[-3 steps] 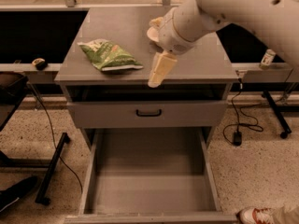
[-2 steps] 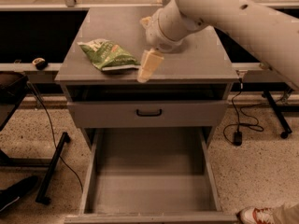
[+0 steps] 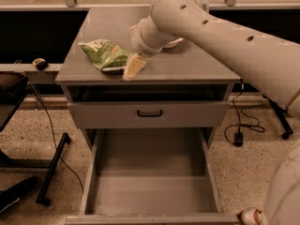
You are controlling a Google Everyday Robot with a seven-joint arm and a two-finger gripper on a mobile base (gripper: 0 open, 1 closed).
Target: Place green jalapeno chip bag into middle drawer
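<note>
Hand (image 3: 133, 66) low on the table (image 3: 197, 67), against the right edge of the bag (image 3: 104, 54); fingers wide apart. Bag flat on the table's left half. Drawer (image 3: 150, 191) pulled out wide below, under the closed front (image 3: 197, 114).

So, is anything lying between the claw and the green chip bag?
No. In the camera view the claw is low over the cabinet top, right against the edge of the green chip bag; nothing separates them.
</note>
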